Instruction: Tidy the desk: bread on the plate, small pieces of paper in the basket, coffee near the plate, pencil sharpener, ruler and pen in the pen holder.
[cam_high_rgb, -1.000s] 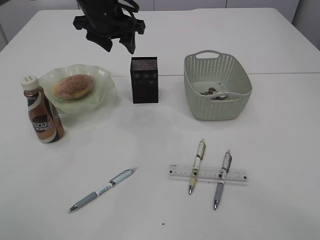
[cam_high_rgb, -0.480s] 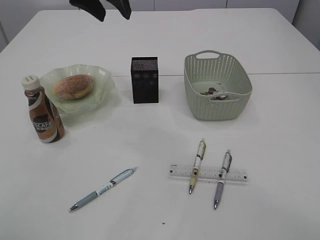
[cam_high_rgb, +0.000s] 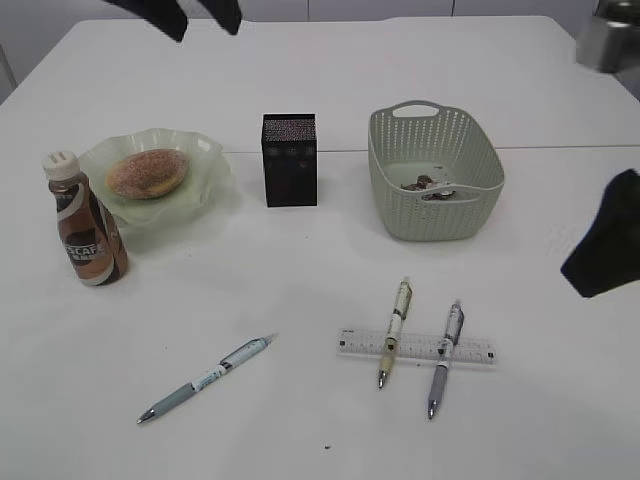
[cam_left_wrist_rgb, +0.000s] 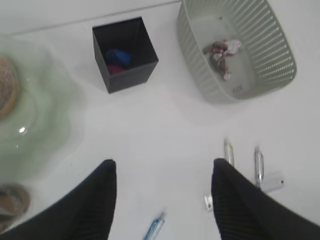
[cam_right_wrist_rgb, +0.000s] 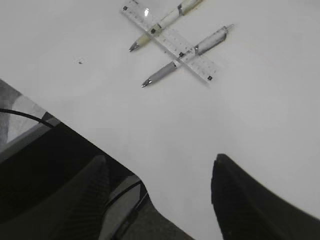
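Observation:
The bread (cam_high_rgb: 146, 172) lies on the plate (cam_high_rgb: 205, 165), with the coffee (cam_high_rgb: 88, 225) beside it at the front left. Small pieces of paper (cam_left_wrist_rgb: 222, 52) rest in the basket (cam_high_rgb: 435, 215). The pen holder (cam_high_rgb: 289, 160) holds a small blue and red thing (cam_left_wrist_rgb: 116, 60), perhaps the pencil sharpener. Two pens (cam_high_rgb: 393, 330) (cam_high_rgb: 444, 356) lie across the ruler (cam_high_rgb: 416, 347); a third pen (cam_high_rgb: 205, 380) lies at the front left. My left gripper (cam_high_rgb: 203, 25) hangs open and empty high over the back left. My right gripper (cam_right_wrist_rgb: 160, 172) is open and empty above the desk's near right edge.
A dark part of the right arm (cam_high_rgb: 608, 240) shows at the right edge, right of the basket. A grey part of the same arm shows at the far right corner. A small dark speck (cam_high_rgb: 326, 447) lies near the front edge. The desk's edge (cam_right_wrist_rgb: 100, 145) runs under the right gripper.
The left gripper has moved up and to the left, away from above the pen holder. Part of the right arm has come into the exterior view at the right edge.

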